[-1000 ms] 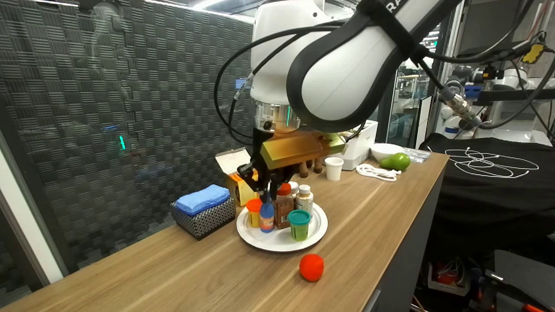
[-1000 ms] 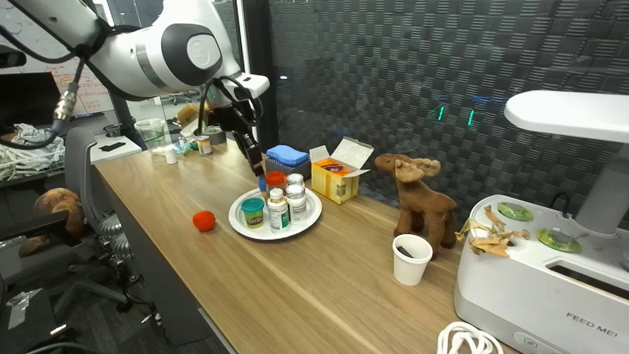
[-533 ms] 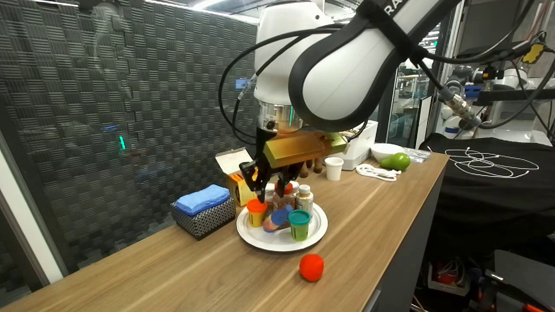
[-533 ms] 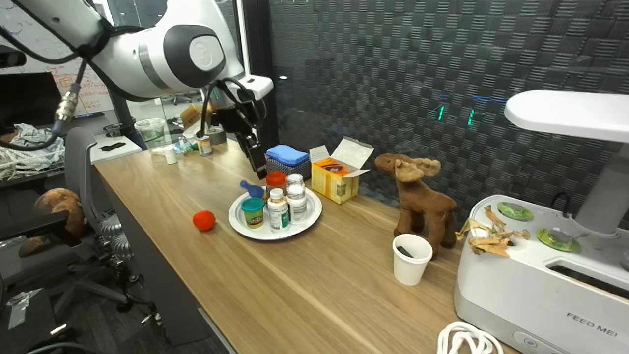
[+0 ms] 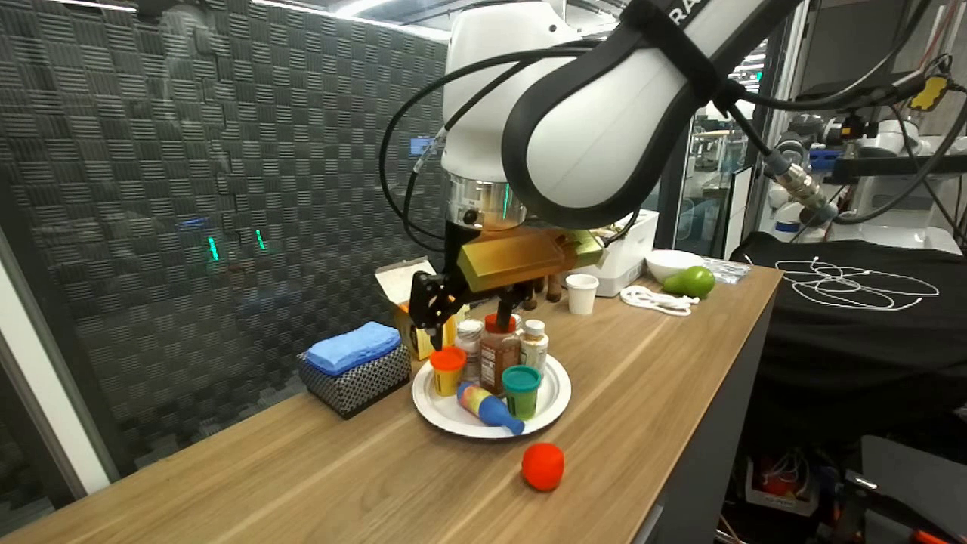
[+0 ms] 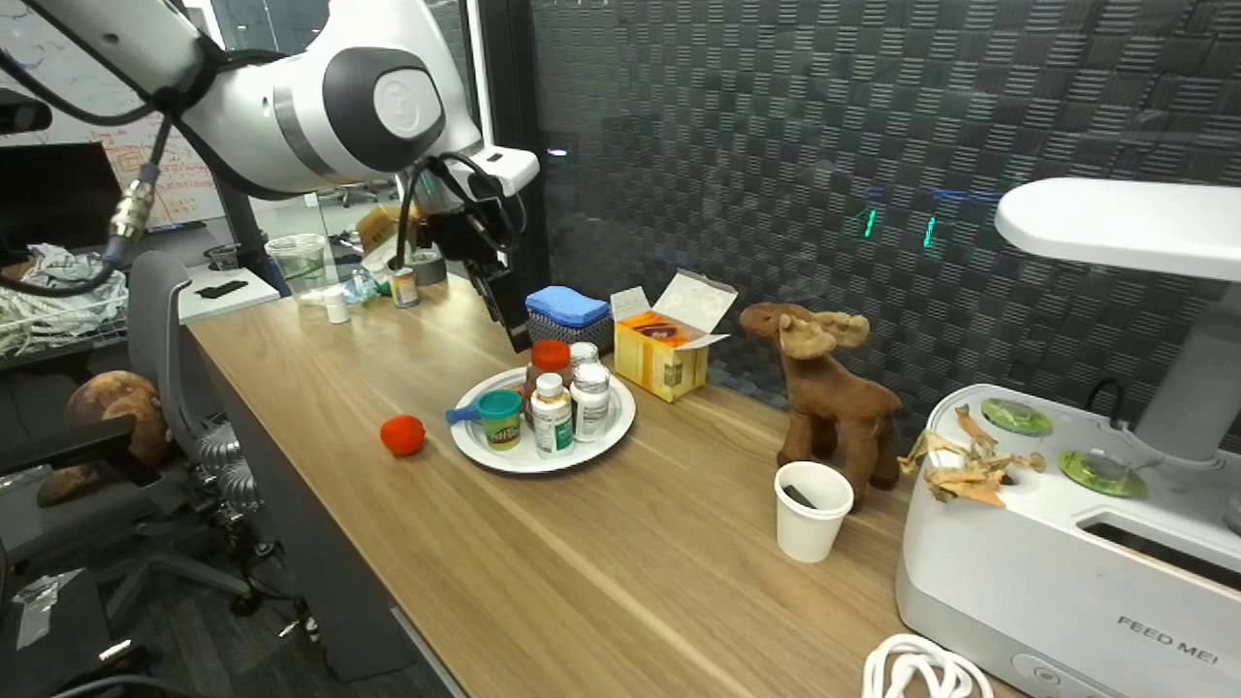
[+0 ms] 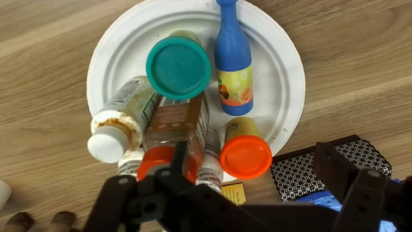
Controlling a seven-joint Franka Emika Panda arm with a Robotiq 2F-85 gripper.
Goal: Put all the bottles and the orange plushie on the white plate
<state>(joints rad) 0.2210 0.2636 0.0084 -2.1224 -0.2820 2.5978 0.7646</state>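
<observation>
The white plate (image 5: pixel 555 397) holds a blue bottle (image 7: pixel 233 61) lying on its side, its neck over the rim. Also standing on it are a red-capped brown bottle (image 5: pixel 499 363), several white-capped bottles (image 6: pixel 553 422), a teal-lidded tub (image 5: pixel 521 393) and an orange-lidded yellow tub (image 7: pixel 246 156). On the bare counter beside the plate sits the orange plushie (image 5: pixel 543 466), round and red-orange, also the plushie (image 6: pixel 402 435). Above the plate my gripper (image 7: pixel 251 146) is spread wide, nothing held. One finger (image 7: pixel 179 158) overlaps the red cap; whether it touches, I cannot tell.
Behind the plate stand a black patterned box (image 5: pixel 355 378) with a blue cloth (image 5: pixel 353 347) and an open yellow box (image 6: pixel 664 364). A brown moose toy (image 6: pixel 839 407), a paper cup (image 6: pixel 812 514) and a white appliance (image 6: pixel 1047 553) are farther along the counter.
The gripper has opened and let go of the blue bottle, which tipped from upright onto its side, neck toward the plate's rim. The red-capped bottle shifted slightly.
</observation>
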